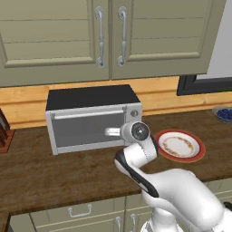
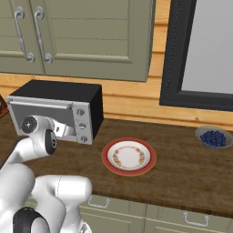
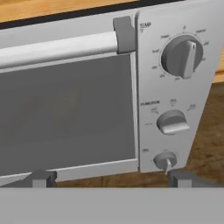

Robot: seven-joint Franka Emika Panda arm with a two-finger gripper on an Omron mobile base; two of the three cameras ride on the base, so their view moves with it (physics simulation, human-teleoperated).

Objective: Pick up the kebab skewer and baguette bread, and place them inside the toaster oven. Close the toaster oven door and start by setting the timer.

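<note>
The toaster oven (image 1: 93,118) is sitting on the wooden counter (image 1: 54,167), against the wood-panelled wall and under the green cabinets (image 1: 108,36). The toaster oven door (image 3: 65,109) is standing upright and shut, with its silver bar handle (image 3: 57,49) lying along the upper edge of the glass. To the right of the door, a column of 3 round knobs (image 3: 182,56) is running down the front panel of the oven.

The gripper (image 3: 109,178) is hovering just in front of the toaster oven, near the lower right corner of the door. Its 2 dark fingertips (image 3: 41,178) are standing far apart, and nothing is sitting between them.

To the right of the toaster oven, a red-rimmed plate (image 2: 129,156) is lying flat on the counter. Further right from the oven, a small bowl of blueberries (image 2: 213,137) is resting below a dark-framed window (image 2: 200,54). I cannot find the kebab skewer or the baguette bread on the counter around the oven.
</note>
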